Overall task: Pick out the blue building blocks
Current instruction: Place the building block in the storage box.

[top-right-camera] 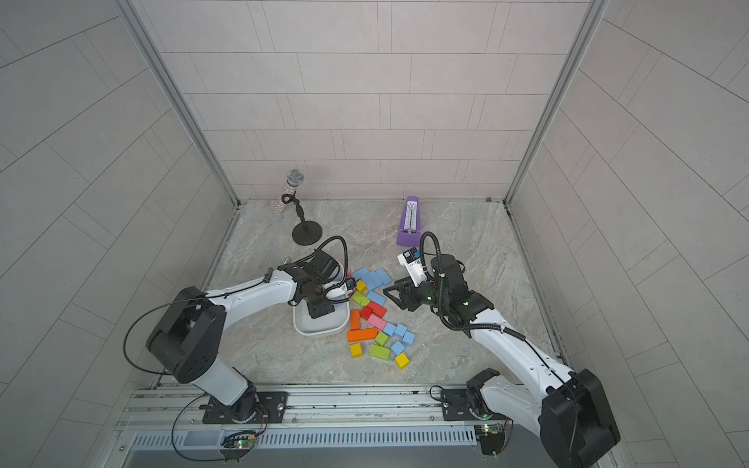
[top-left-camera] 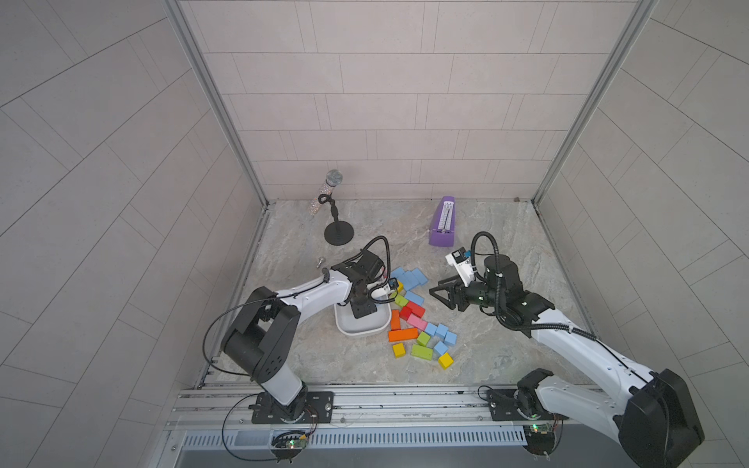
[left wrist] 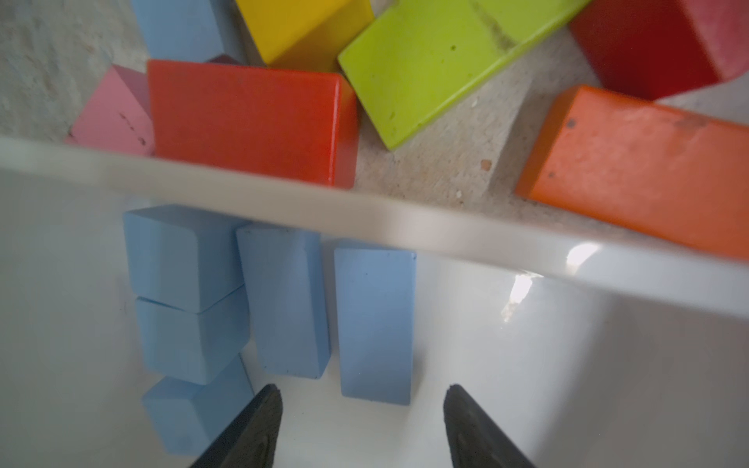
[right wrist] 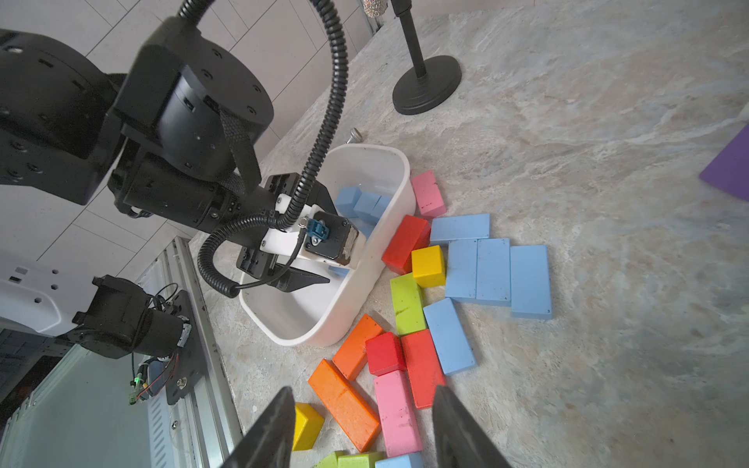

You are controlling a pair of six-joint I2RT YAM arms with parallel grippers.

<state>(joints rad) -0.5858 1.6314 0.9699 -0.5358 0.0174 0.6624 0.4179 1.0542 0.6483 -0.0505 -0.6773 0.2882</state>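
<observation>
In the left wrist view we saw 5 blue building blocks (left wrist: 283, 300) lying inside the white tray (top-left-camera: 358, 331), packed against 1 of its long walls: 3 cubes in a row and 2 long bricks beside them. The left end effector (left wrist: 361, 395) hung inside the tray with its jaws apart and nothing between them, the nearest brick lying just ahead of the fingertips. In both top views the tray sat on the marbled tabletop (top-left-camera: 486, 251) a little below the middle of the frame. Against its right side was the mixed pile of red, orange, yellow, green and pink blocks (top-left-camera: 402, 334). On the tabletop, 5 blue bricks (top-left-camera: 413, 277) lay at the upper end of that pile, and 4 blue cubes (top-left-camera: 441, 330) sat at its lower right. The right end effector (right wrist: 362, 391) hovered above the pile's right side, jaws spread and empty, apart from every block. A purple metronome (top-left-camera: 442, 223) stood further up the frame, right of centre. A microphone (top-left-camera: 334, 178) on a black stand stood up and to the left of the tray.
</observation>
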